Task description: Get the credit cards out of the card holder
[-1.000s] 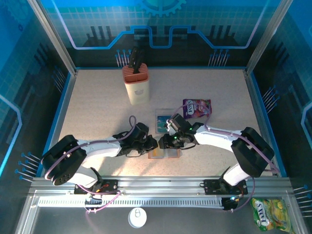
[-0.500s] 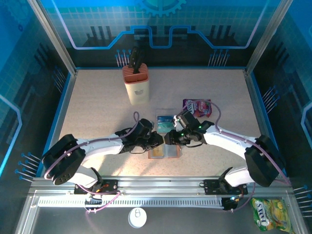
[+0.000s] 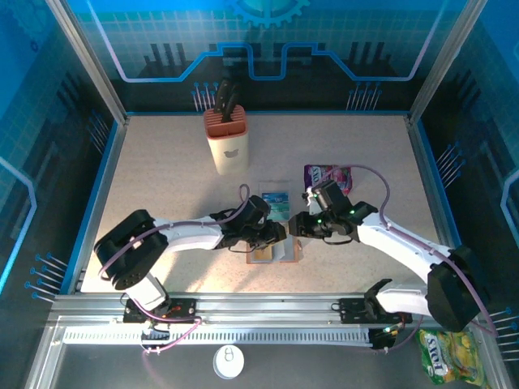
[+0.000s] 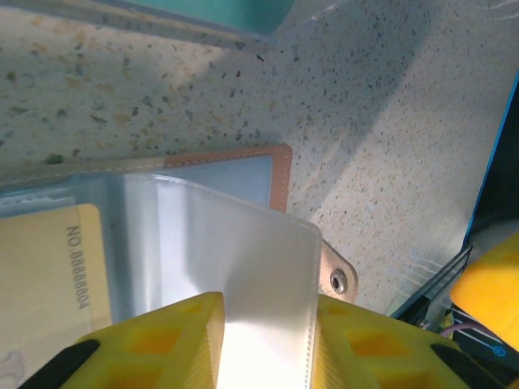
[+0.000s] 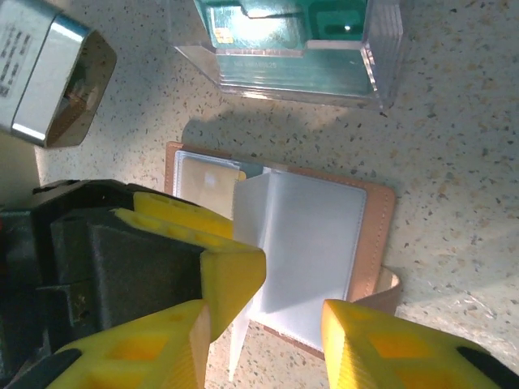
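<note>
**1. Ref. landmark.** Clear box, qty 1, on the table. All pos. below are rel. to it.

**2. Task item pos.** Card holder, qty 1, lies open and flat just on the near side of the clear box, toward the arm bases, and apart from it.

**3. End effectors.**
- L gripper: over the holder, near side of the box. Jaws part-open. A transparent sleeve leaf stands in the gap, seen broadside and not pinched.
- R gripper: near side of the box, facing the L gripper from the right. Jaws part-open, nothing clamped. The raised leaf's edge sits beyond the fingertips.

**4. Step in hand (judged).** Leafing through the sleeves to expose a card. The tan card sits inside a sleeve, so it isn't out yet.

**5. Next move (judged).** Needs the leaf held clear w/ one gripper. The other gripper then needs a thin pinch on the card's free edge and a pull along the sleeve, not upward. Otherwise the holder prob. lifts w/ the card.

**6. Qty.**
- Grippers: 2.
- Tan card in holder: 1 visible.
- Teal cards inside the clear box: stacked, count can't be told.
- Purple packet: 1, right of the box.
- Knife block: 1, beyond the box and to its left.
</note>
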Controlling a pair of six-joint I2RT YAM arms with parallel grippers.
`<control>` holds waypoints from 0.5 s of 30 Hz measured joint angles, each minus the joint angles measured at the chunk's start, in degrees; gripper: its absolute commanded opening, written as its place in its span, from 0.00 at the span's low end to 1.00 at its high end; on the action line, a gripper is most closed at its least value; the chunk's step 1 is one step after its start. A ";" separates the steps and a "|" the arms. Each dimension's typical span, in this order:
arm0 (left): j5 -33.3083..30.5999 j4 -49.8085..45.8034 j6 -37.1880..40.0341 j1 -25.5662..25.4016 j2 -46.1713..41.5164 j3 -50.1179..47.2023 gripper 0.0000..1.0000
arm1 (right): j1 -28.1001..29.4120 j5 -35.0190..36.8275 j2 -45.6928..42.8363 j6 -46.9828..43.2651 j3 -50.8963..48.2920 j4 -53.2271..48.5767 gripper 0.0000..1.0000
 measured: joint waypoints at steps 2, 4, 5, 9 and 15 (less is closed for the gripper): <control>0.31 0.15 0.00 -0.02 0.74 0.66 0.34 | 0.00 0.09 -0.74 -0.02 -0.57 -0.17 0.41; 0.37 0.28 0.00 -0.04 1.01 0.96 0.36 | -0.04 0.13 -1.14 0.00 -1.05 -0.31 0.41; 0.37 0.35 0.02 -0.04 1.01 0.96 0.38 | -0.07 0.13 -1.27 0.00 -1.36 -0.28 0.41; 0.37 0.42 0.02 -0.09 1.01 0.96 0.42 | -0.24 0.09 -1.38 0.02 -2.05 -0.33 0.41; 0.37 0.39 0.02 -0.09 1.01 0.96 0.43 | -0.26 -0.07 -1.38 0.09 -2.14 -0.31 0.41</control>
